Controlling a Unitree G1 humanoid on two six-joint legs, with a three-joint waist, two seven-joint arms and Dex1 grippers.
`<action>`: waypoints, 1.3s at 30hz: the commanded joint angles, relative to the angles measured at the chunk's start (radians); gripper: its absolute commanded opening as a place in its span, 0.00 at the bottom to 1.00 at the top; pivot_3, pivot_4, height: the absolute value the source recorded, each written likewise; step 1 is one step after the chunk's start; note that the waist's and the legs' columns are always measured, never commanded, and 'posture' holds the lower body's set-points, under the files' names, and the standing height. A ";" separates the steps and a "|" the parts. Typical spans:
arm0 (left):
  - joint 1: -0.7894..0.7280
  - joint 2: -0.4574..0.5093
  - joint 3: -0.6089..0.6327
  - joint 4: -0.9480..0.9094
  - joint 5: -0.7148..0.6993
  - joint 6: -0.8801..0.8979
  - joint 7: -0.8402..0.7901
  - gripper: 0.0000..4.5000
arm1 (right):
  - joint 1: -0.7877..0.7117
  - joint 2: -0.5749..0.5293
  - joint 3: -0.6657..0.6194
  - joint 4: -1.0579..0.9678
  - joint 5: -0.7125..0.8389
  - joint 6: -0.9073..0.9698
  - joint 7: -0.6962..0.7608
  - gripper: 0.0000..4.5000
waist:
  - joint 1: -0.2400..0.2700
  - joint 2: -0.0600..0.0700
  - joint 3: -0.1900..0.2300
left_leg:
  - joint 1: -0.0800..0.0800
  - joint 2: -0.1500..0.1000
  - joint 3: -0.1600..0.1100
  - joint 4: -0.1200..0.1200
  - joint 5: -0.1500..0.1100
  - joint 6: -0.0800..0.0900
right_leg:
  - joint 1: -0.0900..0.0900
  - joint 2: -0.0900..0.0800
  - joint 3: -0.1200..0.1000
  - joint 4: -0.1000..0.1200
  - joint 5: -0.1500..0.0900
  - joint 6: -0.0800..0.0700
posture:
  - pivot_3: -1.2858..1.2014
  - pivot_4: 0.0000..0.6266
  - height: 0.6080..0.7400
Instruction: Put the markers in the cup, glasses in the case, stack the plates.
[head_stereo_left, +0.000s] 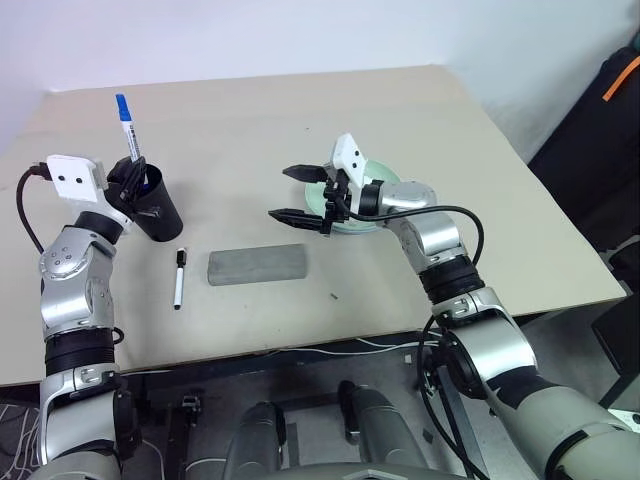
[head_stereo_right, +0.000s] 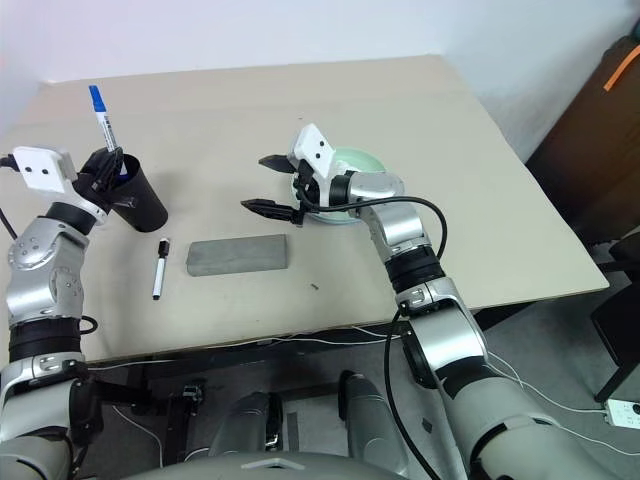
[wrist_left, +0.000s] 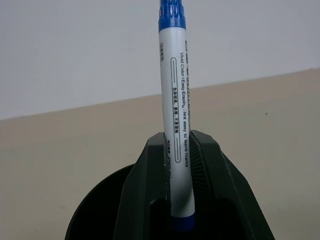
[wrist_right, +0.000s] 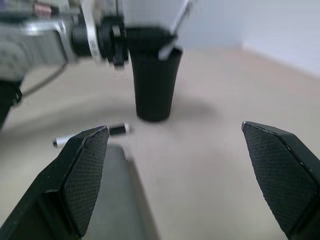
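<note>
**Blue-capped marker poised over the cup**

Blue cap up, one marker (head_stereo_left: 126, 126) stands pinched in the left pincer (head_stereo_left: 131, 174), its lower end over the mouth of the black cup (head_stereo_left: 158, 211), apparently lined up to drop in. The black-capped marker (head_stereo_left: 179, 277) lies on the counter (head_stereo_left: 250, 110) beside the grey case (head_stereo_left: 256, 264). The right pincer (head_stereo_left: 302, 195) hangs spread wide and empty before the mint plate (head_stereo_left: 380, 182), probably waiting.

Showing small black print along the white barrel of the blue-capped marker (wrist_left: 176, 125): "Vivid Color / Easy Erasing / Not easy to leave marks". Running beside it, a line of tiny signs too small to read.
</note>
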 joint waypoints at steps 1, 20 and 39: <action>-0.009 0.008 0.003 -0.009 0.005 -0.031 -0.004 0.06 | -0.006 -0.006 -0.026 -0.079 0.062 0.055 0.025 1.00 | -0.001 0.000 0.000 | 0.000 0.000 0.000 0.000 0.000 0.000 | 0.000 0.000 0.000 0.000 0.000 0.000 | 0.52 0.24 0.95; 0.018 -0.001 0.010 -0.040 -0.010 -0.004 0.009 0.14 | 0.012 -0.023 0.005 -0.088 0.045 0.050 0.023 1.00 | -0.001 0.000 0.000 | 0.001 0.000 0.000 0.001 0.000 0.000 | 0.000 0.000 0.000 0.002 -0.001 0.000 | 0.52 0.24 0.95; 0.030 0.022 0.054 -0.209 -0.068 0.090 0.076 0.99 | -0.006 -0.002 -0.019 -0.065 0.063 0.051 0.021 1.00 | -0.002 0.000 0.000 | 0.001 0.000 0.000 0.001 0.000 0.000 | 0.000 0.000 0.000 0.002 -0.002 0.002 | 0.52 0.24 0.95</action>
